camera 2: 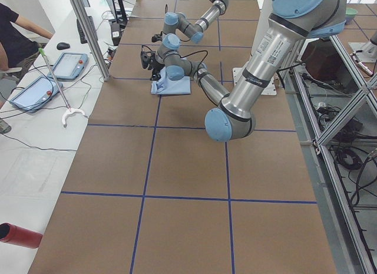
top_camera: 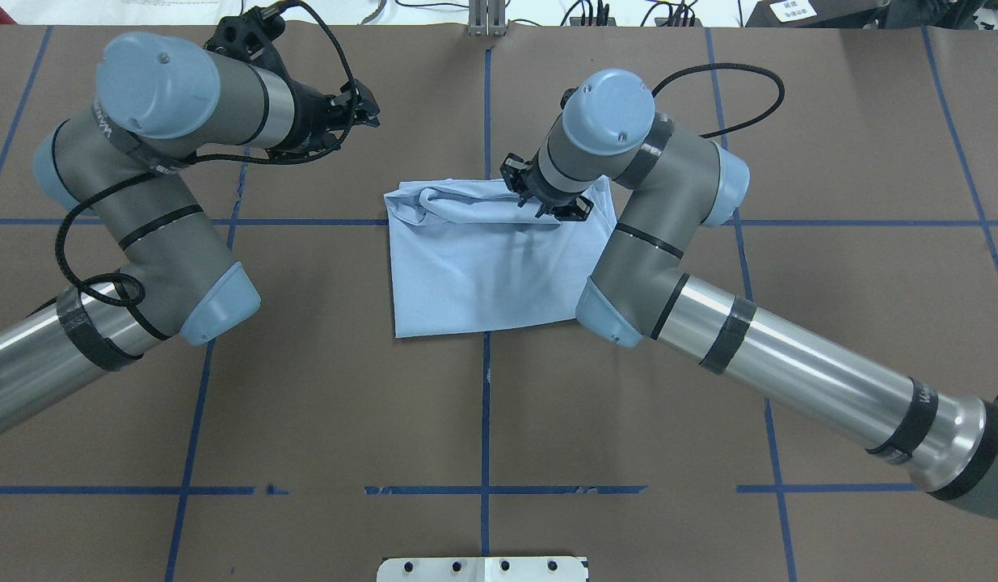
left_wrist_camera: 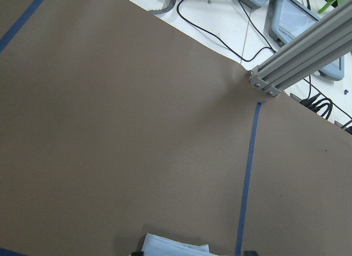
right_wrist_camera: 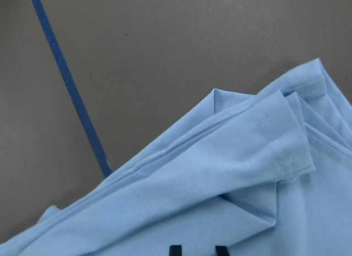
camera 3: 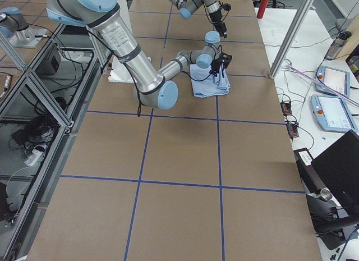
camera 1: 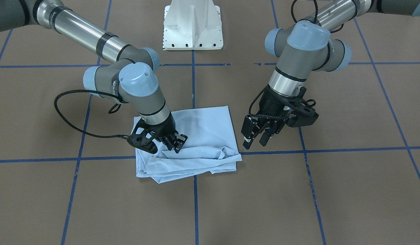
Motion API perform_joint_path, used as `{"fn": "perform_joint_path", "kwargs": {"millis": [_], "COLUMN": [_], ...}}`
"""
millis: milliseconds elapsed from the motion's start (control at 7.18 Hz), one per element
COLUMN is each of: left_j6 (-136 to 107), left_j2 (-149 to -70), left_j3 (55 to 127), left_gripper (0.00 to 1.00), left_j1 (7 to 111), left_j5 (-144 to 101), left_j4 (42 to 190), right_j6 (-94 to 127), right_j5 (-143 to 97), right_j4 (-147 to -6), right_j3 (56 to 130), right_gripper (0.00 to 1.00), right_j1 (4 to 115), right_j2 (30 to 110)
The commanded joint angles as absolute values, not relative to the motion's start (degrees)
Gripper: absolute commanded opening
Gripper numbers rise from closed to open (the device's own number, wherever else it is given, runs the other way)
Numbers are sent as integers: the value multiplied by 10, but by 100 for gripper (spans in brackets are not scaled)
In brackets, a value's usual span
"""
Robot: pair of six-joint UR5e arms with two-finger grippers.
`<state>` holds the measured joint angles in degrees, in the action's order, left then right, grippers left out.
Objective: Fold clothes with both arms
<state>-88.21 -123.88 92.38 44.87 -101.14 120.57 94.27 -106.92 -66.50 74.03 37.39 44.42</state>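
Lying folded, T-shirt [top_camera: 482, 275], bunched edge far side

Brown table [camera 1: 349, 190] with a blue tape grid [camera 1: 195, 204]. White pedestal base [camera 1: 192, 25] at the robot's edge. White side bench [camera 2: 23, 174] holds two tablets [camera 2: 69, 66] and a mouse [camera 2: 63, 46]; person in black shirt [camera 2: 15, 35] beside it. Red cylinder [camera 2: 17, 235] at the near corner. Aluminium post [camera 2: 88, 32]. Laptop [camera 3: 336, 165] at the opposite end.
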Motion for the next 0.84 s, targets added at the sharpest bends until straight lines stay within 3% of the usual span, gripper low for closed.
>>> {"fn": "perform_joint_path", "kwargs": {"millis": [0, 278, 557, 696], "left_j6": [-882, -882, -881, -884], "left_j2": [-1238, -1238, -1238, -1239], "left_j3": [924, 924, 922, 920], "left_gripper": [68, 68, 68, 68], "left_j1": [447, 447, 447, 446], "left_j5": [-1012, -1011, -1012, -1011], "left_j4": [1205, 1204, 1204, 1205], "right_j6": [902, 866, 808, 772], "right_j5": [-1042, -1028, -1029, -1034], "right_j4": [-666, -664, -647, -644], "right_j3": [723, 687, 569, 552], "right_gripper": [0, 0, 0, 0], "right_j1": [360, 365, 423, 458], "right_j2": [441, 433, 373, 367]}}
